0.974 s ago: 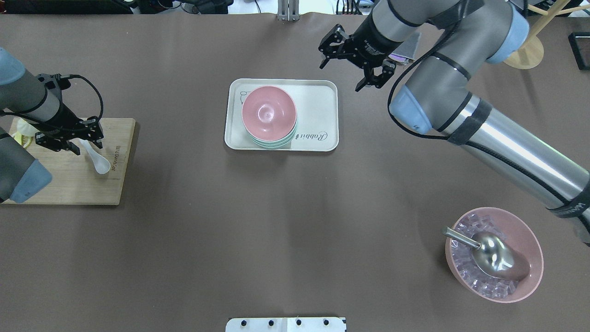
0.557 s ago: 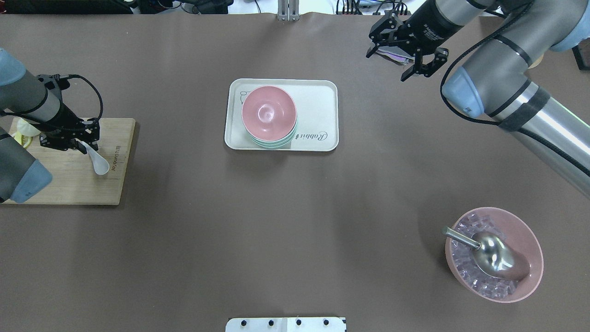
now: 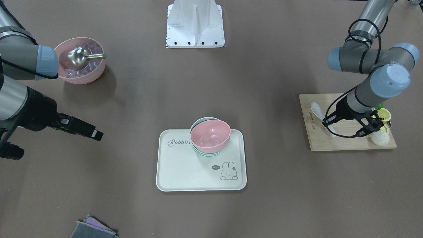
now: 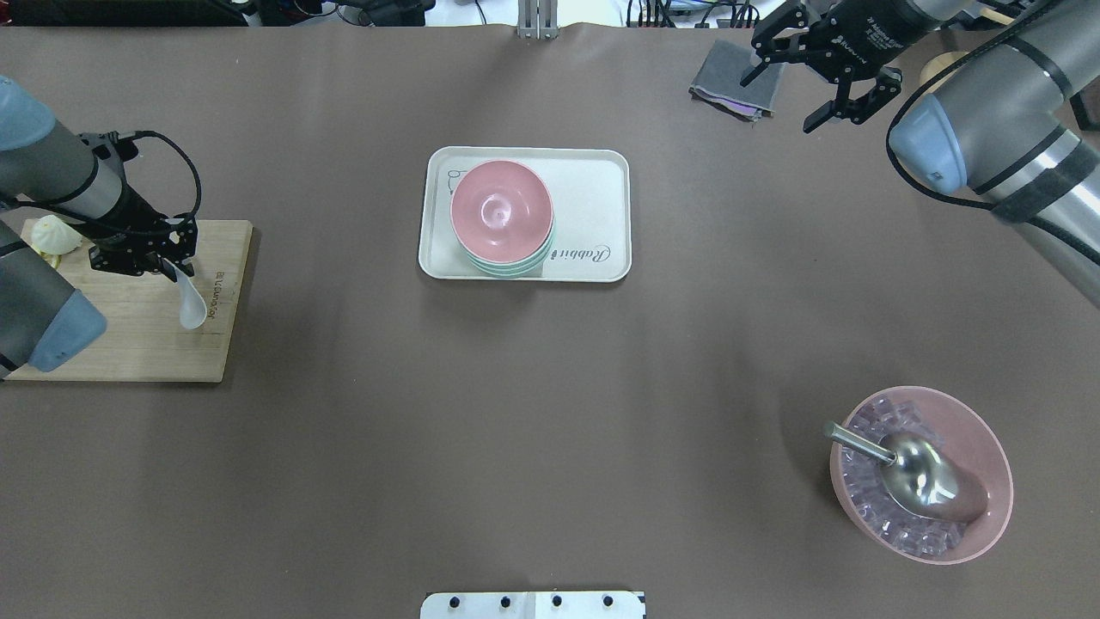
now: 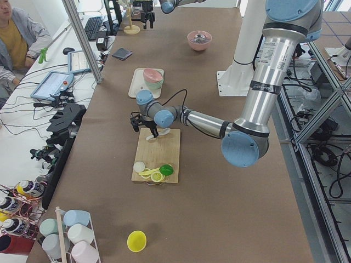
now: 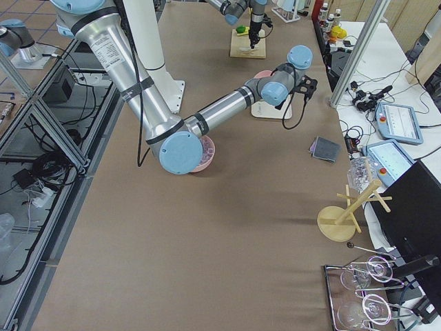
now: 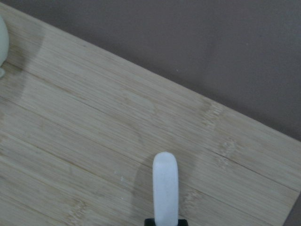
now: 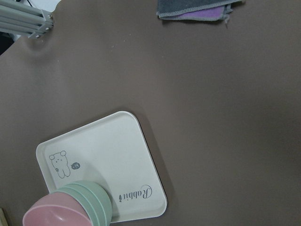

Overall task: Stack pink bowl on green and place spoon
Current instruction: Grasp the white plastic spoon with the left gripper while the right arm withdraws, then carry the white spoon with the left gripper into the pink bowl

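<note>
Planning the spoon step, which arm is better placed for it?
Left. The left tool is shut on the spoon at the board; the right tool is open and empty, by the cloth beyond the tray.

I'm looking at a long table (image 4: 550, 430) under a matte brown cover, evenly lit from above, with only soft shadows. On my left-end feed, a white side bench (image 5: 27, 118) runs along it, loaded with tablets (image 5: 54, 85), a dark keyboard (image 5: 101, 24) and tangled cables (image 5: 16, 71). The right-end feed shows a tiled floor (image 6: 62, 227) beneath aluminium frame struts (image 6: 48, 114). A wooden peg stand (image 6: 342, 219) is on the brown cover, with stemmed glasses (image 6: 362, 272) just past it and a black monitor (image 6: 413, 214) at the edge.
</note>
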### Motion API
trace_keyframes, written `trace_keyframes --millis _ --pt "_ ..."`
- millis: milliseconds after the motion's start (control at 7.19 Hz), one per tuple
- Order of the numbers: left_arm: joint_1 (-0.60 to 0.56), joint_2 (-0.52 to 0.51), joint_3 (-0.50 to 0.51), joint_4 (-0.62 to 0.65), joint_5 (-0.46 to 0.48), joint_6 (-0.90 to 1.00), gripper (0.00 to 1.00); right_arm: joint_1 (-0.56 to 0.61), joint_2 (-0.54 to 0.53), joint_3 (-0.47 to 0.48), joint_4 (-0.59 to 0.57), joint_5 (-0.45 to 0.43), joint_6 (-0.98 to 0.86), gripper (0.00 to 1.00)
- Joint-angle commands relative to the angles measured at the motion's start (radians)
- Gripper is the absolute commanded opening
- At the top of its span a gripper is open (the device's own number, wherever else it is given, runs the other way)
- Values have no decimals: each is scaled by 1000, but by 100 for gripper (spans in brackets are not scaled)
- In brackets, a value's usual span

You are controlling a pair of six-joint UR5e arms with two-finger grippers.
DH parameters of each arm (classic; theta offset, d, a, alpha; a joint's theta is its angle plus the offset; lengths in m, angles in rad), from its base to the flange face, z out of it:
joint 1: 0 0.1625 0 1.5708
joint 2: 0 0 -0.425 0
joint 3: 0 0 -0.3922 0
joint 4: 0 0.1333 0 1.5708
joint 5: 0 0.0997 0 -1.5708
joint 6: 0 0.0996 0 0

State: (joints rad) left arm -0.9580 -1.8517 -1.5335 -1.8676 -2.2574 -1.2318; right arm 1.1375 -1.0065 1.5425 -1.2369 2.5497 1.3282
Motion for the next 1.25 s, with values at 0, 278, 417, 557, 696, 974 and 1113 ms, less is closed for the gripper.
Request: trace_keyframes --millis 0,278,417,557,696,974,1113 --pt "4 -148 -4 10 -47 -177 0 73 -81 30 0 38 -86 100" --pt "42 -297 6 10 -39 -303 0 116 -182 34 -1 28 -318 100" --pt "44 -382 25 10 -39 -331 0 111 -190 33 -1 17 -332 100" --pt "47 -446 47 8 -24 -351 0 116 -205 34 2 -8 -334 100" --pt "64 -469 49 -5 14 -359 0 119 -237 34 2 -32 -404 100" --pt "158 -529 91 -45 180 -364 0 123 -291 28 1 -71 -539 100" --pt "180 -527 102 -82 186 -368 0 123 -291 27 0 -71 -541 100"
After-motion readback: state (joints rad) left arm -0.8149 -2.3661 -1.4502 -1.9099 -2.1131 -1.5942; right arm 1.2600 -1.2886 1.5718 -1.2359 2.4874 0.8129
